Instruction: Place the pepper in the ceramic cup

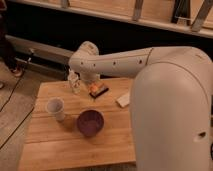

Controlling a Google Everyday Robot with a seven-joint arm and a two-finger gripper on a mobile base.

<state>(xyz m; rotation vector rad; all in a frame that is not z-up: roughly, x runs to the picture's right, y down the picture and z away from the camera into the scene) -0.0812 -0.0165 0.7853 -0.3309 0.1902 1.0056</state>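
Note:
The orange pepper point(94, 88) is held in my closed gripper over the wooden table point(60, 145) near its far edge, above a small dark object point(101, 92). My gripper point(91, 80) hangs straight down from the bent white arm, holding the pepper well above the table. The arm hides most of the gripper. The white ceramic cup point(55, 108) stands upright on the left part of the table, well to the left of the gripper and nearer the camera. It looks empty.
A dark purple bowl point(90, 122) sits mid-table, right of the cup. A small pale figurine-like bottle point(74, 82) stands just left of the gripper. A pale block point(123, 100) lies to the right, partly behind my large white arm point(170, 110).

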